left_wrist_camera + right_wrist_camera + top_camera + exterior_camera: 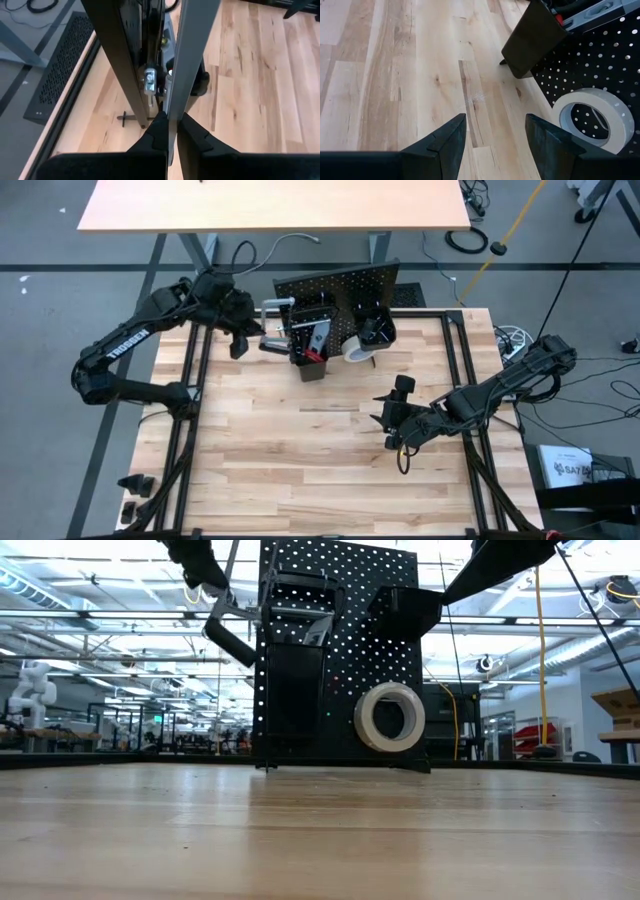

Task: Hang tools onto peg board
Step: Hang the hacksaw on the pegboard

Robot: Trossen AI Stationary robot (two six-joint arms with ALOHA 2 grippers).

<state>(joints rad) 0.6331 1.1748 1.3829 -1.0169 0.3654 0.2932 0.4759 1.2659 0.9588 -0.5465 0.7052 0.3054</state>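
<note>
The black peg board stands upright at the table's far middle. On its front are a white tape roll and a black bin with tools in it. My left gripper is raised beside the board's left edge, shut on a grey hacksaw. The hacksaw's dark handle shows slanting below the gripper in the low view. My right gripper hovers open over the table in front of the board, a little right of the tape roll, with nothing between its fingers. My left gripper pinches the hacksaw's thin grey bar by its flat faces between the two fingertips. The bar runs on away from the fingers, roughly in line with them, close along the board's edge. The hacksaw is lifted clear of the table.
A second black bin sits on the board's front above the tape roll. Black frame rails run along both sides of the table. Another tan table stands beyond the far edge. Bare wooden tabletop lies in front of the board.
</note>
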